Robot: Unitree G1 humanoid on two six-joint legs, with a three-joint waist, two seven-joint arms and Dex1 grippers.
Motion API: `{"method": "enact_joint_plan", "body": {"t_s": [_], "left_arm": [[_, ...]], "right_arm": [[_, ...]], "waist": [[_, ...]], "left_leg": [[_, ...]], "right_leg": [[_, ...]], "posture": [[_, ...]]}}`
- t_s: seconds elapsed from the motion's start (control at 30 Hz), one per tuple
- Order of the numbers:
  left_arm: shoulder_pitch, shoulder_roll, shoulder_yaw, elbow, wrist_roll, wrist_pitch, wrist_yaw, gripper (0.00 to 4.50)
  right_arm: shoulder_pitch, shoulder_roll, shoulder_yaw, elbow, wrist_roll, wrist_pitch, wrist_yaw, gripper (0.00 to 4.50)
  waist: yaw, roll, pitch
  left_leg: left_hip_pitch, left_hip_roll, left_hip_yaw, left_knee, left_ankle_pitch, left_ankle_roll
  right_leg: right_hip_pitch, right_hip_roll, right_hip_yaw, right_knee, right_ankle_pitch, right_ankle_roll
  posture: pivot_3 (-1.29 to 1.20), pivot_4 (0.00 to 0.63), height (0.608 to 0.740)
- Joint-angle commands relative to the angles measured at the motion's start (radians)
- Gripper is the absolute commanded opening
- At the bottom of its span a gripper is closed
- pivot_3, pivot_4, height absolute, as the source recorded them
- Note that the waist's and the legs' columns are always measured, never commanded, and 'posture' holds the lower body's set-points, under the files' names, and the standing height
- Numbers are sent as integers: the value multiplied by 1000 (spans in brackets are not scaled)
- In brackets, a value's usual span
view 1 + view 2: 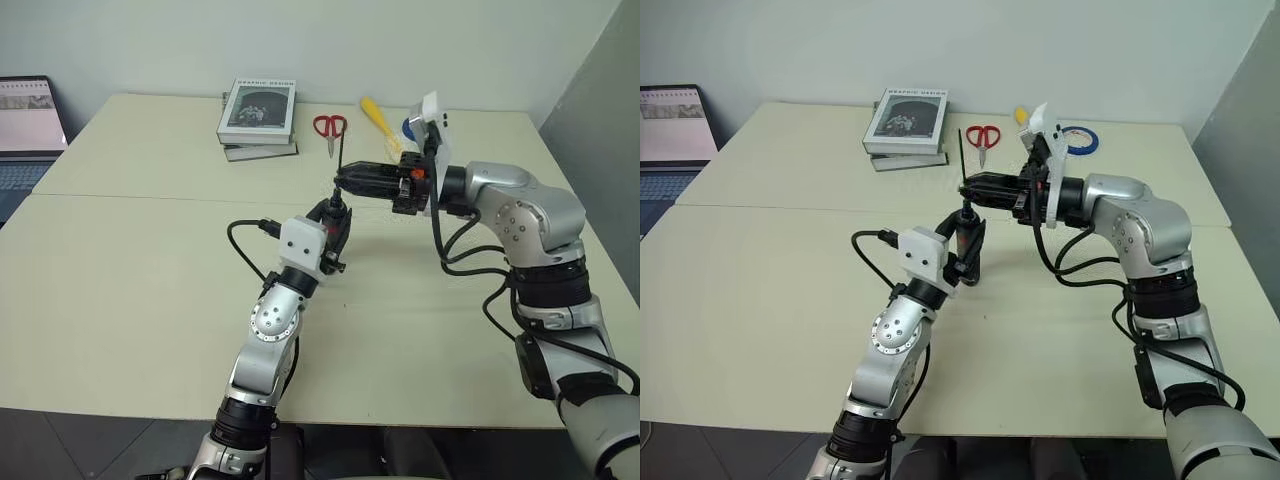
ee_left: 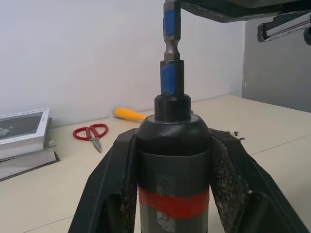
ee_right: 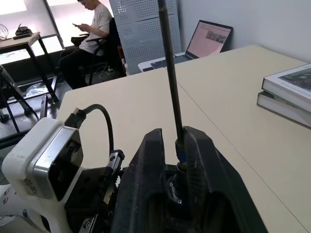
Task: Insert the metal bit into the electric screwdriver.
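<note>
Metal bit stands upright with its lower end seated in the bluish tip of the electric screwdriver, a thin grey rod rising straight above the tool. The left gripper is clamped tight around the screwdriver's dark body, a finger pressing each side just above the red band, holding the tool upright over the middle of the table. The right gripper reaches in level from the side, directly above the screwdriver, its black fingers set narrowly either side of the bit's lower part; whether they press the rod or stand just off it, I cannot tell.

The table is a pale cream surface with a seam running across it behind the screwdriver. Toward its far edge, well apart from the screwdriver, lie stacked books, red-handled scissors, a yellow-handled brush and a roll of blue tape. A laptop sits open off the table's far left corner. Pale walls close the room behind the table. The right wrist view looks past the laptop to a perforated panel and a person seated in a chair.
</note>
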Motion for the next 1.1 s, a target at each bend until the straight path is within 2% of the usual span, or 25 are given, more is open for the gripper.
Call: {"method": "enact_joint_plan", "body": {"t_s": [0.03,0.27,0.3,0.57,0.6,0.7,0.73,0.9,0.93,1.1], "left_arm": [[-13,1,3,-12,4,-2,-3,1662],[-13,1,1,-12,4,-1,-5,1662],[-14,2,2,-11,3,-1,-6,1662],[-17,4,4,-7,2,-2,-8,1662],[-17,4,4,-7,3,-2,-8,1662],[-16,4,4,-9,3,-1,-8,1662],[-16,3,4,-9,4,-1,-8,1662],[-19,4,7,-7,2,-1,-10,1662],[-19,4,7,-8,3,-1,-10,1662],[-19,4,8,-8,5,-1,-12,1662]], "right_arm": [[-6,11,10,-44,24,-3,27,1629],[-8,23,-4,-38,18,-11,6,3261],[-12,30,-8,-30,18,-10,-5,3378],[-35,66,-50,-9,53,15,-40,3382],[-39,67,-57,-2,56,15,-42,3091],[-45,66,-71,11,68,17,-47,2871],[-45,64,-72,13,70,18,-47,2503],[-48,70,-76,22,75,15,-45,1466],[-48,71,-75,23,73,12,-44,1116],[-51,76,-73,34,71,6,-43,149]], "waist": [[0,0,0],[0,0,0],[0,0,0],[1,0,0],[1,0,0],[0,0,0],[0,0,0],[0,0,0],[0,0,0],[0,0,0]], "left_leg": [[0,0,0,0,0,0],[0,0,0,0,0,0],[0,0,0,0,0,0],[0,0,0,0,0,0],[0,0,0,0,0,0],[0,0,0,0,0,0],[0,0,0,0,0,0],[0,0,0,0,0,0],[0,0,0,0,0,0],[0,0,0,0,0,0]], "right_leg": [[0,0,0,0,0,0],[0,0,0,0,0,0],[0,0,0,0,0,0],[0,0,0,0,0,0],[0,0,0,0,0,0],[0,0,0,0,0,0],[0,0,0,0,0,0],[0,0,0,0,0,0],[0,0,0,0,0,0],[0,0,0,0,0,0]], "posture": [[0,150,740],[0,150,740],[0,150,740],[0,150,740],[0,150,740],[0,150,740],[0,150,740],[0,150,740],[0,150,740],[0,150,740]]}}
